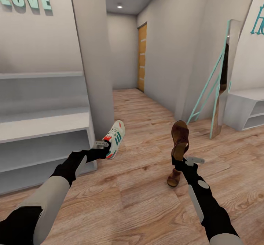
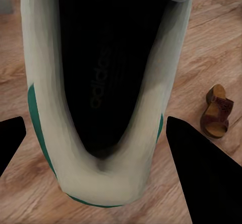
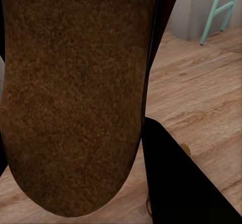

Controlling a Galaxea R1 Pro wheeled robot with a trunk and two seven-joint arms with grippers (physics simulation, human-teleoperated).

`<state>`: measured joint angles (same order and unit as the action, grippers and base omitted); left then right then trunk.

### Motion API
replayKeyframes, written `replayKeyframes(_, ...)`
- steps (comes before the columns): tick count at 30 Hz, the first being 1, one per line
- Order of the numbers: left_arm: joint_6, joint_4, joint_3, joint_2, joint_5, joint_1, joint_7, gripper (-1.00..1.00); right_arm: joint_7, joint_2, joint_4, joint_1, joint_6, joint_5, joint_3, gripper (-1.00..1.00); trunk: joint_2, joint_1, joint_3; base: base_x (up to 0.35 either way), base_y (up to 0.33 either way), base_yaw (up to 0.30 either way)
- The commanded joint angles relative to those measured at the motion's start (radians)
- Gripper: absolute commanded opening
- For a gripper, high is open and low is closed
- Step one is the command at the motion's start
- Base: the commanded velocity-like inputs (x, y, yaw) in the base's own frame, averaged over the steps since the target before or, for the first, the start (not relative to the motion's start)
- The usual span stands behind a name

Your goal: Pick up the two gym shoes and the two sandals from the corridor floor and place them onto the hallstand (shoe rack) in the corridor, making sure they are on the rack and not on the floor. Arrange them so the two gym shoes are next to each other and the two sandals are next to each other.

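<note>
My left gripper [image 1: 105,146] is shut on the heel of a cream-white gym shoe [image 1: 115,138] with green stripes, held above the corridor floor [image 1: 139,197] just right of the hallstand [image 1: 44,124]. In the left wrist view the shoe's dark opening [image 2: 101,73] sits between the black fingers [image 2: 201,168]. My right gripper [image 1: 180,160] is shut on a dark-brown sandal [image 1: 180,138], held upright, its sole [image 3: 75,93] close to the right wrist camera. The second sandal [image 1: 173,178] lies on the floor beneath that arm, and the left wrist view has that sandal [image 2: 217,112] too. The other gym shoe is out of view.
A square pillar [image 1: 93,61] stands beside the hallstand's right end. A teal-framed leaning mirror [image 1: 219,87] and a plain low white shelf bench [image 1: 245,109] stand at the right. The corridor runs ahead to a wooden door [image 1: 142,58].
</note>
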<state>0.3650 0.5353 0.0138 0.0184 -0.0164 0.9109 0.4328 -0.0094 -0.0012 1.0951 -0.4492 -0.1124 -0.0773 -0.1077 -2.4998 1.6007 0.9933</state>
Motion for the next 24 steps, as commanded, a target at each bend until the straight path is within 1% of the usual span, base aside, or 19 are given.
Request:
replayKeyframes(1, 0.006, 0.002, 0.002, 0.000, -0.002, 0.000, 0.004, -1.00, -0.003, 0.000, 0.002, 0.000, -0.006, -0.012, 0.000, -1.00, 0.000, 0.000, 0.001, 0.000, 0.125, 0.000)
replayKeyframes(5, 0.006, 0.002, 0.002, 0.000, -0.002, 0.000, 0.004, -1.00, -0.003, 0.000, 0.002, 0.000, -0.006, -0.012, 0.000, -1.00, 0.000, 0.000, 0.001, 0.000, 0.205, 0.006)
replayKeyframes(9, 0.006, 0.002, 0.002, 0.000, -0.002, 0.000, 0.004, -1.00, -0.003, 0.000, 0.002, 0.000, -0.006, -0.012, 0.000, -1.00, 0.000, 0.000, 0.001, 0.000, 0.284, 0.134)
replayKeyframes(15, 0.006, 0.002, 0.001, 0.000, -0.002, 0.000, 0.004, -1.00, -0.003, 0.000, 0.002, 0.000, -0.006, -0.012, 0.000, -1.00, 0.000, 0.000, 0.001, -0.008, 0.299, 0.262)
replayKeyframes(24, 0.006, 0.002, 0.001, 0.000, -0.002, 0.000, 0.004, -1.00, -0.003, 0.000, 0.002, 0.000, -0.006, -0.012, 0.000, -1.00, 0.000, 0.000, 0.001, -0.077, 0.301, 0.289)
